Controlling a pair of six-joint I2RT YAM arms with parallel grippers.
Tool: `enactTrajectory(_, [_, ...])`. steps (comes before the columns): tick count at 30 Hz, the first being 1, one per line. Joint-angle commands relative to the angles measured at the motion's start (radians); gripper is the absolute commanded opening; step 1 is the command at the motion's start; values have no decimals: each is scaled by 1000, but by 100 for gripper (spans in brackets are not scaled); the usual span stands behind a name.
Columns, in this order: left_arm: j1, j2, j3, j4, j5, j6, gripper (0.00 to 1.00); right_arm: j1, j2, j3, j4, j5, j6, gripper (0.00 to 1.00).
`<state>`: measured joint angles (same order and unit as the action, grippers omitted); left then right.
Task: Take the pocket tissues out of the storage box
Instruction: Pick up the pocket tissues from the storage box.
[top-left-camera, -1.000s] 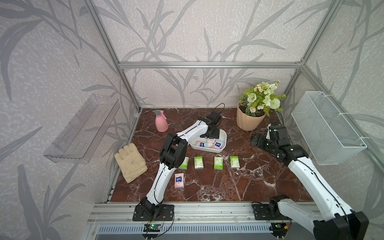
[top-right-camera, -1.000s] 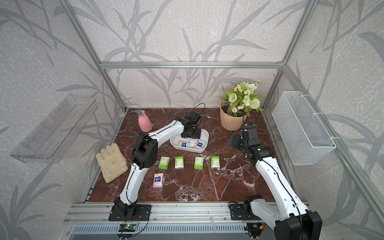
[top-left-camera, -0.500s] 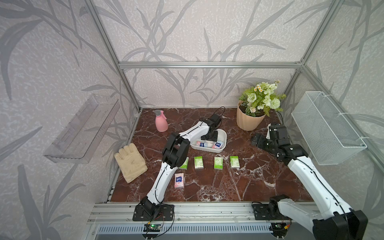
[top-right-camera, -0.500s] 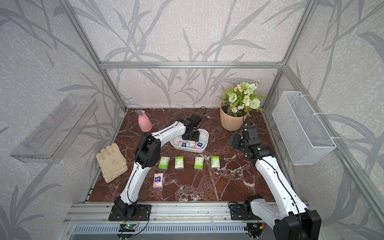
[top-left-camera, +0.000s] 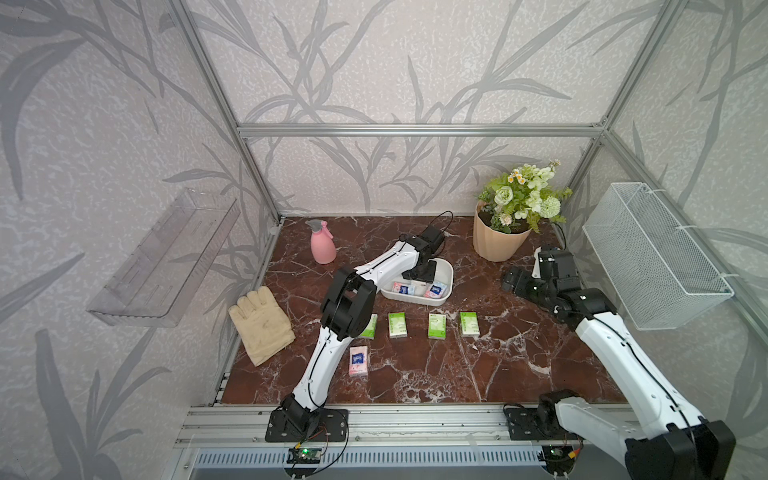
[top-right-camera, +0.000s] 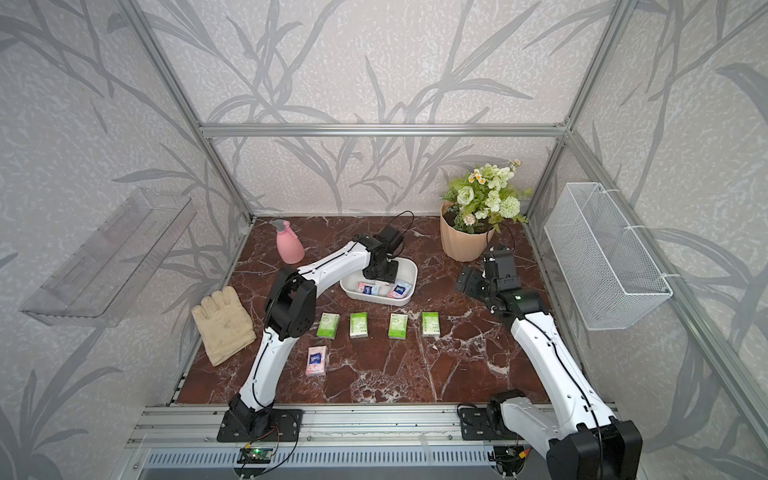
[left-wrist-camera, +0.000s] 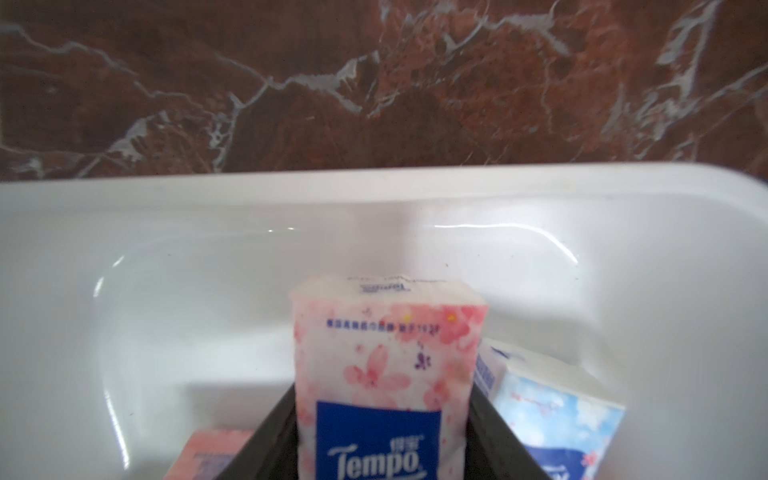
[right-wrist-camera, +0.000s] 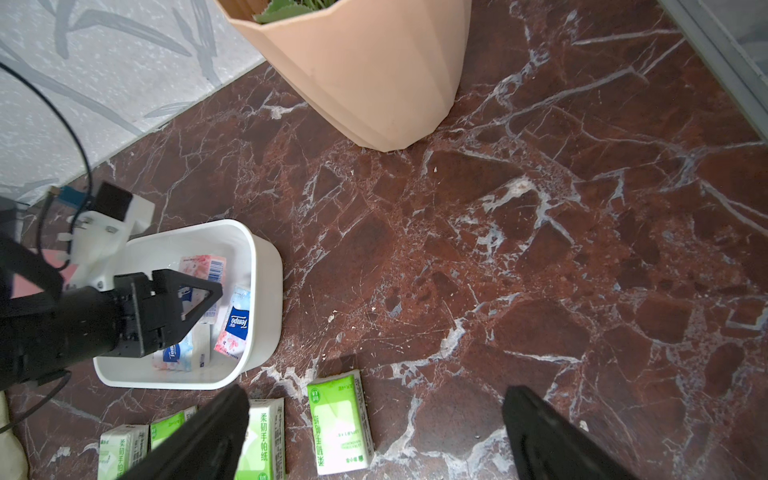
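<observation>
Marble tabletop (top-left-camera: 478, 374) — storage box (top-left-camera: 448, 270), pocket tissues (top-left-camera: 437, 326), glove (top-left-camera: 261, 326), sprayer (top-left-camera: 323, 247), flowerpot (top-left-camera: 496, 245)

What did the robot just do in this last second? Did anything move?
The left gripper shifted slightly sideways in the white box and its fingers closed in on a pink packet, still inside the box. The right gripper stayed open and parked near the flower pot. The four green packets and the other pink packet, already set out, did not move.
</observation>
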<state>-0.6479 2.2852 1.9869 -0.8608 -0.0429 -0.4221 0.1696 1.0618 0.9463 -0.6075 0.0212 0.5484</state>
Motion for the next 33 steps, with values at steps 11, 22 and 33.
enactTrajectory(11, [-29,-378,-283,14,-84,-50,53,-16,-13,3,-26,-31,-50,99])
enactTrajectory(22, [-137,-699,-671,6,-134,-196,53,-22,-17,8,-49,-73,-71,99])
enactTrajectory(33, [-287,-795,-924,22,-118,-356,53,-22,-55,-13,-65,-89,-75,99])
